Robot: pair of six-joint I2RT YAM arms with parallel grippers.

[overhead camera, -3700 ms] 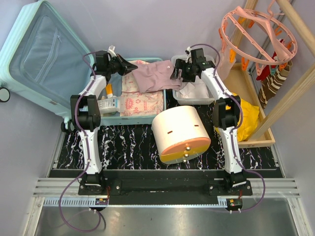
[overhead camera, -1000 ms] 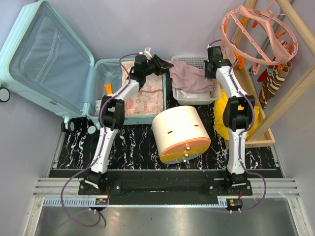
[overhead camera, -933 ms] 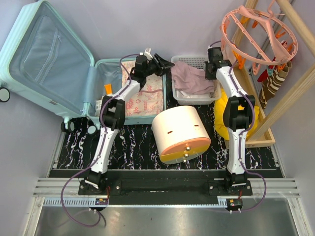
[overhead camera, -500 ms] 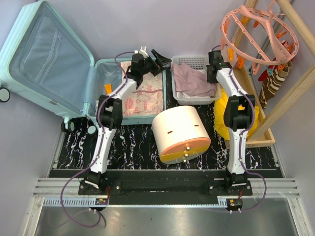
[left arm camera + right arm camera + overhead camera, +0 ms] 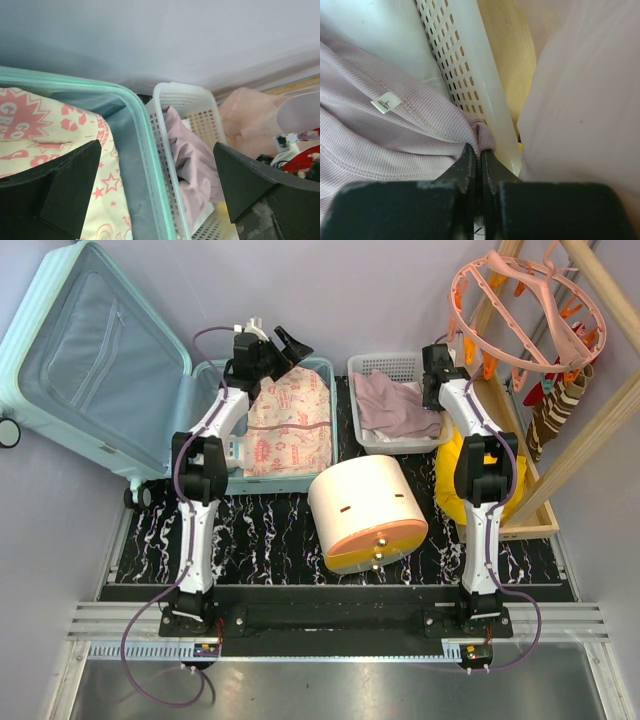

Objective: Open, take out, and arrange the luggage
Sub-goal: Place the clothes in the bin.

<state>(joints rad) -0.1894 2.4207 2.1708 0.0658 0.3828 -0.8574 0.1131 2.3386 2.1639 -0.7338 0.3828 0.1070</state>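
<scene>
The luggage point(image 5: 90, 360) lies open at the left, its pale mint lid flat against the wall. Its base point(image 5: 145, 150) holds cream fabric with red print point(image 5: 290, 425). My left gripper point(image 5: 276, 346) hovers open over the base's back right corner, with nothing between its fingers point(image 5: 55, 195). A mauve ribbed garment point(image 5: 392, 405) lies in the white mesh basket point(image 5: 400, 365) just right of the suitcase. My right gripper point(image 5: 480, 152) is shut on a fold of that garment point(image 5: 380, 140) at the basket's right wall point(image 5: 470, 75).
A cream cylinder with an orange end point(image 5: 368, 512) lies in front of the basket on the black marbled mat point(image 5: 260, 530). A yellow bag point(image 5: 455, 480), a wooden rack point(image 5: 540, 440) and a pink round clip hanger point(image 5: 525, 300) crowd the right side.
My left gripper opened, let go of the mauve garment and swung left over the suitcase. The garment dropped fully into the basket. The right gripper closed on it.
</scene>
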